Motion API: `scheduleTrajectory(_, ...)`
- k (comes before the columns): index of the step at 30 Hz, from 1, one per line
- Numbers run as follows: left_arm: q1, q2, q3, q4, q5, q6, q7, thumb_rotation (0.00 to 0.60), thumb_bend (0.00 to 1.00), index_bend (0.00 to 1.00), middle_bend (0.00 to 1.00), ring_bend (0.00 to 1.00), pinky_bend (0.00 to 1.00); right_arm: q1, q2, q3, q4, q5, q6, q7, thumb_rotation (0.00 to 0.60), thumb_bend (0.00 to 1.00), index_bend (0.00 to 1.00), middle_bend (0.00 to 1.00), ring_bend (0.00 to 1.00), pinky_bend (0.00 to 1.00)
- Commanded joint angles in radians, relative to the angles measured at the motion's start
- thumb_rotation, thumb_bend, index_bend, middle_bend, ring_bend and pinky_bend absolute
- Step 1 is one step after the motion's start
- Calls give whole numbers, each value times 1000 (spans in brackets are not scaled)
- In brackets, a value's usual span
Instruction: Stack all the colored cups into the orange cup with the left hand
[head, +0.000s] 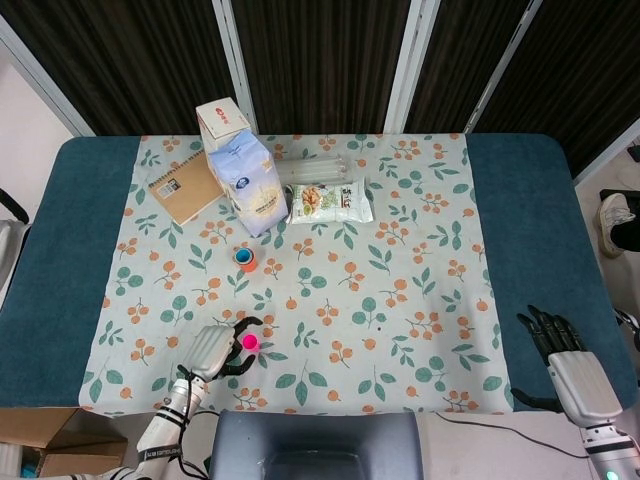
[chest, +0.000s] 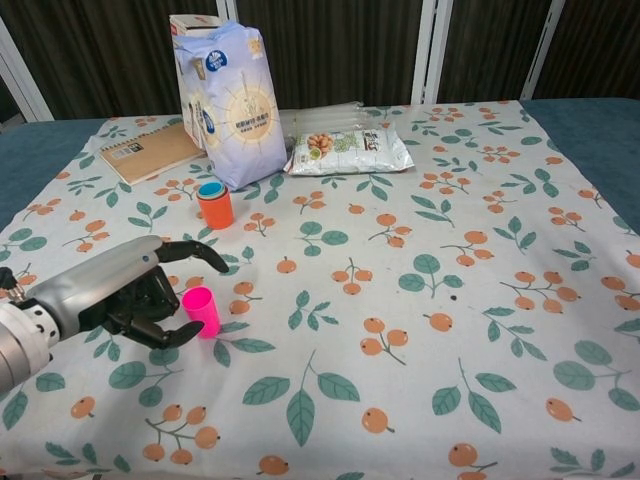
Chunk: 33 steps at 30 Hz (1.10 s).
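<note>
Covering the surface (chest: 520, 330) was a pale cloth printed with orange fruit and green leaves, teal showing at its edges. Low at the left of the chest view, the left hand (chest: 125, 295) lay with its dark fingers (chest: 190, 250) curved open around a small upright pink plastic cup (chest: 201, 311), just beside it; whether they touched it could not be told. At the lower right of the head view the right hand (head: 570, 365) rested with fingers spread, holding nothing. Further up stood the orange cup (chest: 214, 206) with a blue cup nested inside. Beyond it were a white-and-blue paper flour bag (chest: 232, 100), a clear snack packet (chest: 345, 150) and a brown notebook (chest: 150, 152).
</note>
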Motion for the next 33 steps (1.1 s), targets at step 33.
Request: scheduleTrajectory(33,2,-33,-29,55,-19,-32,-30,600,358,473,1000,1000,1000,-4,3,0,0,-1,9,2,600,140,0,0,0,0)
